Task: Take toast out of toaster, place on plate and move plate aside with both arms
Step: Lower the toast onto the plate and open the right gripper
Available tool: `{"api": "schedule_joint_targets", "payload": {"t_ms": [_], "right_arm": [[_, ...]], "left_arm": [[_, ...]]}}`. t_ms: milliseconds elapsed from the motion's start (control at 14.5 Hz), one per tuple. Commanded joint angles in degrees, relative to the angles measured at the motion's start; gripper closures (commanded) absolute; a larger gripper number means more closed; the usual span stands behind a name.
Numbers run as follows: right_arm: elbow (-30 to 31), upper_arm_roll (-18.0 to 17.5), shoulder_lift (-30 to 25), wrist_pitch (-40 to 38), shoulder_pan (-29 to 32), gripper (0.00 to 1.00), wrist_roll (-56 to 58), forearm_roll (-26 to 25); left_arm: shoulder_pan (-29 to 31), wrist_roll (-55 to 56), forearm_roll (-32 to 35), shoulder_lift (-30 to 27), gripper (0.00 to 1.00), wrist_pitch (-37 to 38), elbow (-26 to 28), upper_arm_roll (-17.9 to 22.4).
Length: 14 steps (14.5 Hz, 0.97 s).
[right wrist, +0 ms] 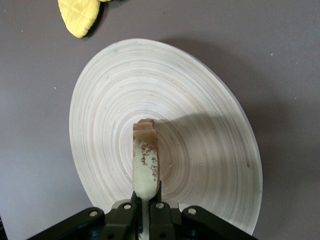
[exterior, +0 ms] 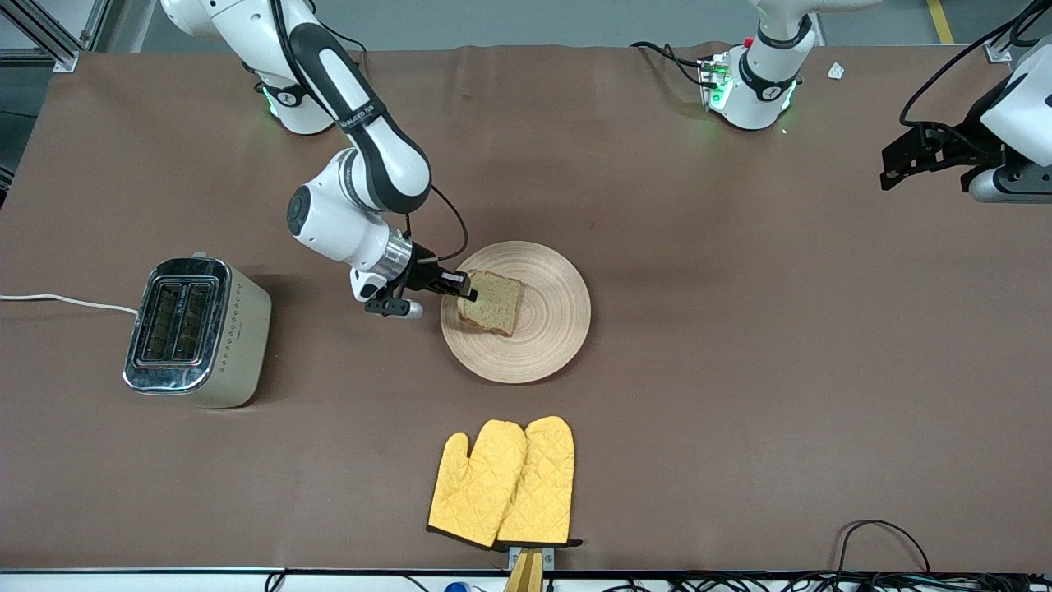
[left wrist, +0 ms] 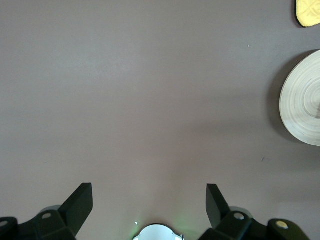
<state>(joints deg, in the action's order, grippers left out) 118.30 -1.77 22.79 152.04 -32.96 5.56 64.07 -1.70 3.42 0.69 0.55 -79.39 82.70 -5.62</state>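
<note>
The right claw [exterior: 464, 288] is pinching the toast [exterior: 491, 302] tight, holding it over the plate [exterior: 559, 321]. The left claw [left wrist: 150, 205] is waiting wide apart over the bare tabletop [exterior: 740, 370] at the left arm's end.

A brown mat covers the worktop [exterior: 740, 345] from edge to edge, faintly creased. Past the worktop's top edge in the front view lies a grey floor [exterior: 526, 20] with a yellow line [exterior: 940, 20] painted on it. A metal frame post [exterior: 49, 37] stands at the worktop's corner. Black cables [exterior: 879, 543] loop along the worktop's near edge. Light is even, shadows soft.
</note>
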Motion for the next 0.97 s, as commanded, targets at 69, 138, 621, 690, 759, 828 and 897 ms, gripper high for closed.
{"api": "schedule_joint_targets", "payload": {"t_ms": [69, 138, 621, 690, 759, 828, 897], "right_arm": [[3.85, 0.63, -0.38, 1.68, -0.97, 0.95, 5.06, 2.28], [4.82, 0.72, -0.47, 1.59, -0.53, 0.93, 6.12, 2.28], [5.88, 1.07, -0.73, 1.42, 0.44, 0.01, 6.3, 2.2], [6.32, 1.24, -0.99, 1.42, 0.44, 0.0, 6.3, 1.93], [6.85, 1.94, -1.26, 1.24, 0.44, 0.0, 6.39, 1.58], [7.55, 2.73, -1.43, 1.15, 0.36, 0.0, 6.48, 1.49], [8.42, 3.61, -2.65, 1.07, 0.36, 0.0, 6.39, 1.4]], "left_arm": [[0.21, -0.43, -0.6, 0.68, 0.0, 1.26, -1.49, -0.1], [0.21, -0.43, -0.69, 0.68, 0.0, 1.26, -1.49, -0.1], [-0.49, 0.1, -0.69, 0.68, 0.0, 1.26, -1.49, -0.1], [-0.58, 0.18, -0.69, 0.68, 0.0, 1.26, -1.57, -0.1], [-0.58, 0.27, -0.69, 0.68, 0.0, 1.26, -1.49, -0.1], [-0.67, 0.27, -0.6, 0.68, 0.0, 1.26, -1.57, -0.1], [-0.67, 0.27, -0.69, 0.68, 0.0, 1.26, -1.57, -0.1]]}}
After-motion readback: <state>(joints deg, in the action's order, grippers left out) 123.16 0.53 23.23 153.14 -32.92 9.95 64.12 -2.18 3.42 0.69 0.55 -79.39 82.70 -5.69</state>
